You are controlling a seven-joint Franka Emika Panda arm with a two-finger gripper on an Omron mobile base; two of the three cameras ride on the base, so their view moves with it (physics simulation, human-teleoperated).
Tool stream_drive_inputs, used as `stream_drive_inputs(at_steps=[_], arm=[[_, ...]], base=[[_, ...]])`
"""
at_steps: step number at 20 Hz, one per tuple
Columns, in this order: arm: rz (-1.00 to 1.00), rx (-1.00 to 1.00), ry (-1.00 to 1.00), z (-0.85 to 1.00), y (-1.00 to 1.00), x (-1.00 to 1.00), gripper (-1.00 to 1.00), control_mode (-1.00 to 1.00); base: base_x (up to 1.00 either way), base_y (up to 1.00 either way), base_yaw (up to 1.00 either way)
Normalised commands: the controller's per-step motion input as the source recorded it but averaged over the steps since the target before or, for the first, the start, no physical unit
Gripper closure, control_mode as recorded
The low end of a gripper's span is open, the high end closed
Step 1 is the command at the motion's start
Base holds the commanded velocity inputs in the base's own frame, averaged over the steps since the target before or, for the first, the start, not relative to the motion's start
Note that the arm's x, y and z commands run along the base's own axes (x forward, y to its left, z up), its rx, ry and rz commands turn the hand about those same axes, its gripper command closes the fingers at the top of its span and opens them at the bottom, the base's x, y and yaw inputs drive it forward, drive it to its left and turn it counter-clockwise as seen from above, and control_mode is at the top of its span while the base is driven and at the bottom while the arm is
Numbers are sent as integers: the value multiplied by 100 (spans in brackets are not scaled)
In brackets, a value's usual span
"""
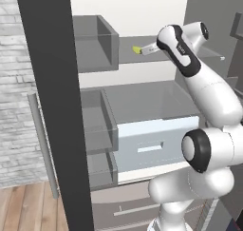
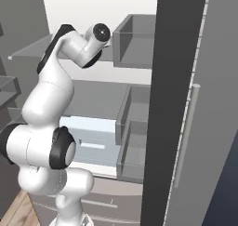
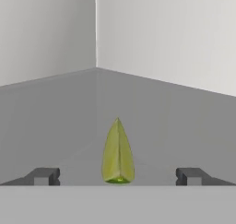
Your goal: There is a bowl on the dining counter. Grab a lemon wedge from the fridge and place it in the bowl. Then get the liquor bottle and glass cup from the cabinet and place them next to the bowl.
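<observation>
- The lemon wedge (image 3: 118, 153) lies on the fridge shelf (image 3: 184, 126), pointed end toward the back corner.
- The gripper (image 3: 118, 176) stands with jaws wide, one on each side of the wedge.
- Probably light, soft and slippery; squeeze the flat flanks gently.

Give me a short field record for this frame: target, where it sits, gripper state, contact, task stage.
target: lemon wedge
location: on a grey fridge shelf, near the back corner
gripper: open, fingertips either side of the wedge
contact: none visible; gaps on both sides
fridge door: open
drawer: pale, below the shelf, shut
task stage: wedge not yet grasped
</observation>
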Motion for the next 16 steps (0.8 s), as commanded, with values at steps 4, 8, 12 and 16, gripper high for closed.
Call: stream_drive_inputs(at_steps=[4,8,12,16], arm=[[9,0,4,-6,0,24,-100,-100],[9,0,4,-17,0,22,-100,-100],[8,0,4,-22,2,19,-100,-100],[2,0,2,-13,27,9,100,-100]], base=[[0,0,0],[0,0,0],[0,0,0],[0,0,0]])
